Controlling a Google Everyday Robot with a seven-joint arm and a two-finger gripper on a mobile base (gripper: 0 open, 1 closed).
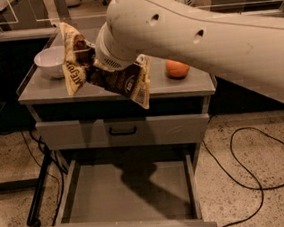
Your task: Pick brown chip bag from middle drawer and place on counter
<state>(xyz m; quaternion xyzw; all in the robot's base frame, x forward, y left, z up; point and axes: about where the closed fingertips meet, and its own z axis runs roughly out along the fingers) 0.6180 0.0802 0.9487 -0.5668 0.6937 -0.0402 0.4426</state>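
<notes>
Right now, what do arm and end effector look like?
The arm is a rounded cream-white shell with dark holes and a ribbed wrist grille; no cables or markings show. The end effector is dark, mostly hidden against the brown chip bag above the counter.
</notes>
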